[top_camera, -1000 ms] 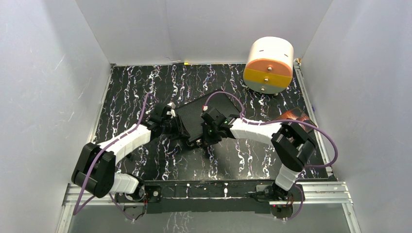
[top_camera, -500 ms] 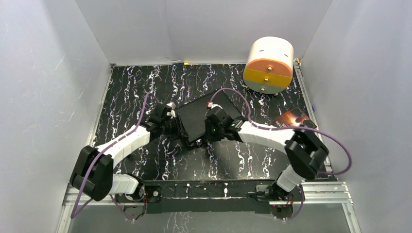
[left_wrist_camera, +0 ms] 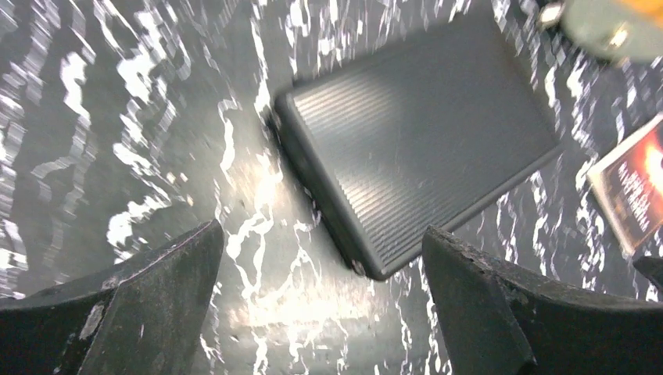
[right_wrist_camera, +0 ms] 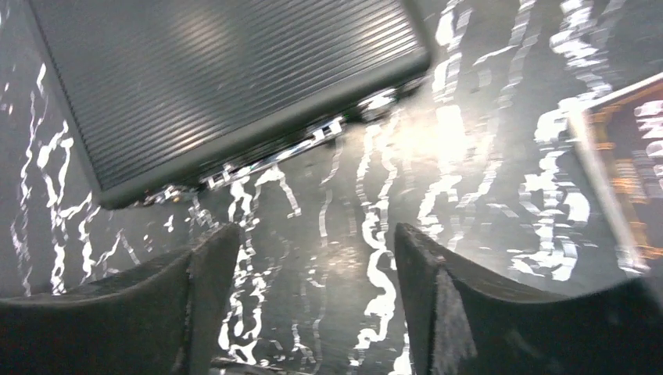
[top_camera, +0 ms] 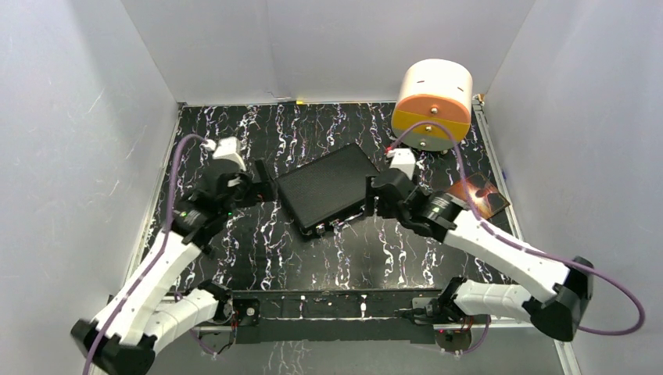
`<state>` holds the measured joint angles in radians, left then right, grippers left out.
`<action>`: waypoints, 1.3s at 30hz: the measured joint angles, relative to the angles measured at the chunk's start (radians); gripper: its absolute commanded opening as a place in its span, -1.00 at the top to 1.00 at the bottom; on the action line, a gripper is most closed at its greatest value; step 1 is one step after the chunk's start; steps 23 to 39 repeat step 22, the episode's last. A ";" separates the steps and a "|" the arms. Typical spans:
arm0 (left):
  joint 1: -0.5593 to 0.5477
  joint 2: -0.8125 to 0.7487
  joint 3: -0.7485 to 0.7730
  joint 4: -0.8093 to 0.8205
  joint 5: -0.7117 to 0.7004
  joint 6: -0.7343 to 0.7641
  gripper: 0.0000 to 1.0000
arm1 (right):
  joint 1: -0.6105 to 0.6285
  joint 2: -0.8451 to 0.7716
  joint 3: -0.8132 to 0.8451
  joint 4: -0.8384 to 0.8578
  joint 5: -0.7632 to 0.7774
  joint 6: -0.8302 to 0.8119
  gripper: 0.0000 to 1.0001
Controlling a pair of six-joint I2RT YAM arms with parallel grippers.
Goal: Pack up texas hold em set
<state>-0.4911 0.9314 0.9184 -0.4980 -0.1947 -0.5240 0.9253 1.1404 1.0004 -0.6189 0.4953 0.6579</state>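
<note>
Case [top_camera: 324, 190] shut, flat at centre of table [top_camera: 234, 133], latches [right_wrist_camera: 313, 137] facing arms; packing looks done. Left pincer [left_wrist_camera: 324, 312] wide open, empty, just left of case. Right pincer [right_wrist_camera: 313, 297] wide open, empty, near latch side. Both apart from case, likely so lid sits undisturbed.

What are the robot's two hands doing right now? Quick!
Left gripper: open, holding nothing, just left of the case.
Right gripper: open, holding nothing, just right of the case.
</note>
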 measured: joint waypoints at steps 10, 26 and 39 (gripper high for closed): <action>0.000 -0.184 0.383 -0.171 -0.265 0.201 -0.97 | 0.000 -0.250 0.279 -0.196 0.308 -0.092 -0.97; 0.000 -0.198 0.562 -0.291 -0.373 0.287 -0.97 | 0.000 -0.312 0.397 -0.220 0.448 -0.184 -0.97; 0.000 -0.198 0.562 -0.291 -0.373 0.287 -0.97 | 0.000 -0.312 0.397 -0.220 0.448 -0.184 -0.97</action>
